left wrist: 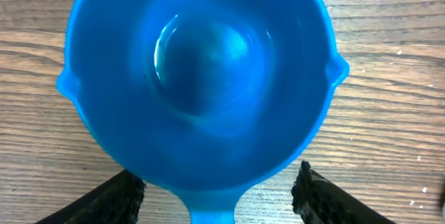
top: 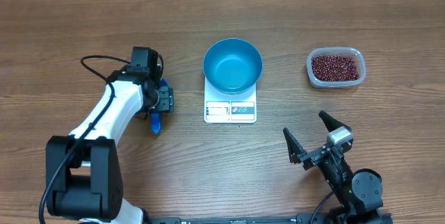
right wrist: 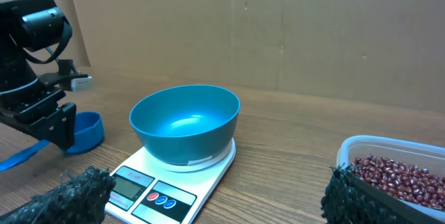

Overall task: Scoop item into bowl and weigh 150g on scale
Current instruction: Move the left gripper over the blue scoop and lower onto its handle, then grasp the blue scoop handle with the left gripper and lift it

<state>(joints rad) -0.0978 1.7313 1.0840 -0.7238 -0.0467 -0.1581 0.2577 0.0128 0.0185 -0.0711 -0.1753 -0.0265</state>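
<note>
- Nearby, a small blue scoop (left wrist: pixel 201 78) lay on the wooden surface (top: pixel 69 15), left of the scale (top: pixel 230 110), with its cup facing up and empty.
- The left tool (left wrist: pixel 217 200) hung over the scoop, its fingers (left wrist: pixel 118 196) apart on either side of the handle and clear of it.
- The right tool (top: pixel 303 122) sat at the near right, spread wide with nothing between its fingers.
- The round, glossy blue bowl (top: pixel 233 64) stood empty on the white scale.
- The dark red-brown beans (top: pixel 336 67) lay heaped in a clear tub (top: pixel 309 64), right of the bowl and well apart from it.
</note>
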